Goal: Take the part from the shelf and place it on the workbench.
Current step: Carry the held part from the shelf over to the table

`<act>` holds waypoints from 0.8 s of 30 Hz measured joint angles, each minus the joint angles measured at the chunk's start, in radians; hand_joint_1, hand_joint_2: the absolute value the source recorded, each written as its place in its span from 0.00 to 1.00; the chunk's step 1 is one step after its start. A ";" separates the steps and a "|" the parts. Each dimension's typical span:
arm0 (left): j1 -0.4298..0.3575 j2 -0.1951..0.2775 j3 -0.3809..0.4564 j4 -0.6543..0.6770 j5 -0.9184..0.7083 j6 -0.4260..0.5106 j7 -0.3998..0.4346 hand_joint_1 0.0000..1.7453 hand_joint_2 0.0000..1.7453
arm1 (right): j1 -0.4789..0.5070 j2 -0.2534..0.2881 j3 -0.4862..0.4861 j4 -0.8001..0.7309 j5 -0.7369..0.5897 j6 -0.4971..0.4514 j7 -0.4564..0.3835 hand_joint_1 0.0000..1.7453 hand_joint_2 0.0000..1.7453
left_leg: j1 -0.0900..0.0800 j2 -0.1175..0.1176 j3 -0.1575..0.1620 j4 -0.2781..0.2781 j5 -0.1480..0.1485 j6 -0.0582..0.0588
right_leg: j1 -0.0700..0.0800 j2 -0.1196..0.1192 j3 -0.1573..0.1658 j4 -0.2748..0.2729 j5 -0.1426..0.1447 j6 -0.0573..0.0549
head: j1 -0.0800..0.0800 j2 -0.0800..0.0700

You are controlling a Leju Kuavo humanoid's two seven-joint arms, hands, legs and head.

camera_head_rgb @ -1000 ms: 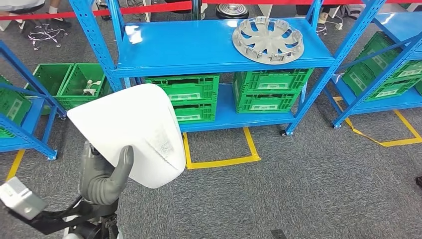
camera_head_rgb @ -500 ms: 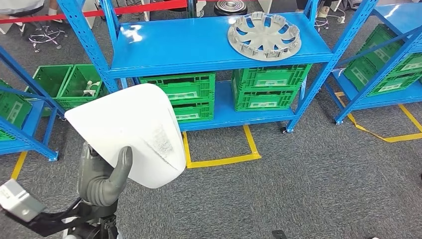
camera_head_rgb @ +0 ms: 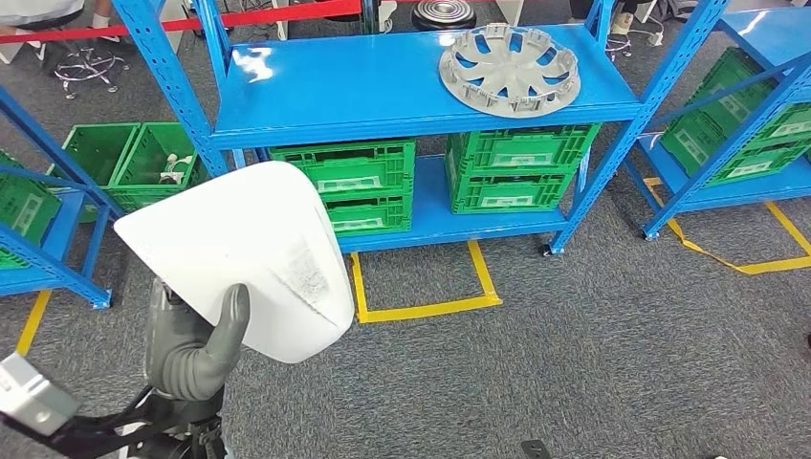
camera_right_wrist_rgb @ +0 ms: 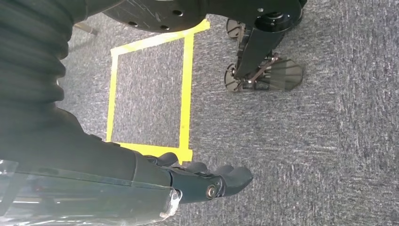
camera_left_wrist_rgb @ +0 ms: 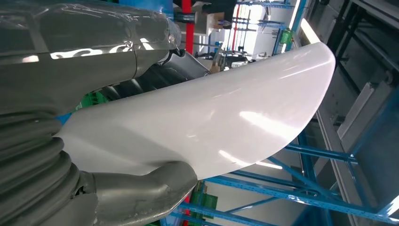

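Closest to you, at the lower left of the head view, your left hand (camera_head_rgb: 196, 349) grips a large white curved panel (camera_head_rgb: 244, 253), the part for this task. The grey thumb presses against the panel's near face and the other fingers are hidden behind it. The panel is lifted off every surface, tilted, with its broad rounded edge toward the shelving. In the left wrist view the same hand (camera_left_wrist_rgb: 94, 141) clamps the glossy white panel (camera_left_wrist_rgb: 211, 117) between the thumb on one side and the darker fingers on the other. Your right hand (camera_right_wrist_rgb: 207, 181) hangs low over grey carpet, fingers lying close together and lightly curled, with nothing in them; just beyond its fingertips a yellow tape square (camera_right_wrist_rgb: 183, 94) is marked on the floor. Farther out in the head view, a yellow tape square (camera_head_rgb: 426, 282) lies on the carpet in front of a blue metal shelf (camera_head_rgb: 383, 91). Green crates (camera_head_rgb: 521, 167) fill its lower level. On its upper level, toward the right end, a grey wheel cover (camera_head_rgb: 509, 69) lies flat.
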 joint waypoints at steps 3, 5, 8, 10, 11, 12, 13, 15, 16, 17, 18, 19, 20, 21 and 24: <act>0.007 0.000 0.000 -0.002 -0.003 -0.001 -0.003 1.00 1.00 | 0.000 0.000 0.000 0.000 0.000 0.000 0.000 0.00 1.00 | 0.000 0.000 0.000 0.000 0.000 0.000 | 0.000 0.000 0.000 0.000 0.000 0.000 | 0.000 0.000; 0.011 0.000 0.000 -0.003 -0.005 -0.001 -0.004 1.00 1.00 | 0.000 0.000 0.000 0.000 0.001 0.000 0.000 0.00 1.00 | 0.000 0.000 0.000 0.000 0.000 -0.001 | 0.000 0.000 0.000 0.000 0.000 0.000 | -0.001 0.000; 0.014 0.000 0.000 -0.004 -0.006 -0.001 -0.004 1.00 1.00 | 0.000 0.000 0.001 0.000 0.001 0.000 0.000 0.00 1.00 | 0.000 0.000 0.000 0.000 -0.001 -0.001 | 0.000 0.000 0.000 0.000 0.000 0.000 | -0.001 0.000; 0.015 0.000 0.000 -0.004 -0.007 -0.001 -0.005 1.00 1.00 | 0.000 0.000 0.001 0.000 0.001 0.000 0.000 0.00 1.00 | 0.000 0.000 0.000 0.000 -0.001 -0.001 | 0.000 0.000 0.000 0.000 0.000 0.000 | 0.000 0.000; 0.016 0.000 0.000 -0.004 -0.008 -0.001 -0.005 1.00 1.00 | 0.000 0.000 0.001 0.000 0.003 0.000 0.000 0.00 1.00 | 0.000 0.000 0.000 0.000 -0.001 -0.001 | 0.000 0.000 0.000 0.000 0.000 0.000 | 0.000 0.000; 0.018 0.000 0.000 -0.004 -0.010 -0.001 -0.006 1.00 1.00 | 0.000 0.000 0.001 0.000 0.006 0.002 0.000 0.00 1.00 | 0.000 0.000 0.000 0.000 -0.001 -0.001 | 0.000 0.000 0.000 0.000 0.000 0.000 | 0.000 0.000; 0.019 0.000 0.000 -0.004 -0.012 -0.001 -0.007 1.00 1.00 | 0.000 0.000 0.003 0.000 0.009 0.003 -0.001 0.00 1.00 | 0.000 0.000 0.000 0.000 -0.001 -0.001 | 0.000 0.000 0.000 0.000 0.000 0.000 | 0.000 0.000; 0.022 0.000 0.000 -0.004 -0.016 -0.002 -0.011 1.00 1.00 | -0.001 -0.001 0.009 0.000 0.019 0.007 -0.006 0.00 1.00 | -0.002 0.000 0.000 0.002 -0.001 0.000 | -0.001 0.000 0.000 -0.002 0.001 0.001 | 0.000 0.000; 0.024 0.000 0.000 -0.004 -0.018 -0.002 -0.013 1.00 1.00 | -0.001 -0.001 0.013 0.000 0.024 0.009 -0.011 0.00 1.00 | -0.003 0.000 -0.001 0.003 -0.002 0.001 | -0.001 0.000 0.000 -0.003 0.001 0.001 | -0.001 0.000; 0.026 0.000 0.000 -0.004 -0.019 -0.003 -0.016 1.00 1.00 | -0.001 -0.001 0.016 0.000 0.028 0.010 -0.014 0.00 1.00 | -0.005 0.000 -0.001 0.004 -0.003 0.002 | -0.002 0.000 0.000 -0.004 0.002 0.002 | -0.002 0.000; 0.028 0.000 0.000 -0.004 -0.021 -0.003 -0.018 1.00 1.00 | -0.001 -0.001 0.018 0.000 0.031 0.011 -0.017 0.00 1.00 | -0.006 0.000 -0.001 0.004 -0.003 0.003 | -0.003 0.000 0.000 -0.004 0.003 0.003 | -0.003 0.000; 0.030 0.000 0.000 -0.004 -0.022 -0.003 -0.020 1.00 1.00 | -0.002 -0.001 0.019 0.000 0.033 0.012 -0.019 0.00 1.00 | -0.007 0.000 -0.001 0.004 -0.003 0.004 | -0.005 0.000 0.000 -0.005 0.003 0.005 | -0.005 0.000; 0.031 0.000 0.000 -0.004 -0.023 -0.003 -0.021 1.00 1.00 | -0.003 -0.001 0.021 0.000 0.033 0.013 -0.020 0.00 1.00 | -0.008 0.000 -0.002 0.004 -0.003 0.006 | -0.006 -0.001 0.001 -0.007 0.005 0.007 | -0.007 0.000; 0.031 -0.001 0.000 -0.004 -0.024 -0.004 -0.023 1.00 1.00 | -0.004 -0.001 0.023 0.000 0.034 0.013 -0.022 0.00 1.00 | -0.007 -0.001 -0.001 -0.001 0.000 0.009 | -0.006 -0.002 0.002 -0.009 0.006 0.011 | -0.011 0.000; 0.031 -0.004 0.000 -0.007 -0.026 -0.005 -0.026 1.00 1.00 | -0.009 -0.003 0.028 -0.001 0.036 0.012 -0.028 0.00 1.00 | 0.001 -0.003 0.010 -0.022 0.012 0.021 | -0.005 -0.002 -0.020 0.041 -0.028 0.017 | -0.015 0.000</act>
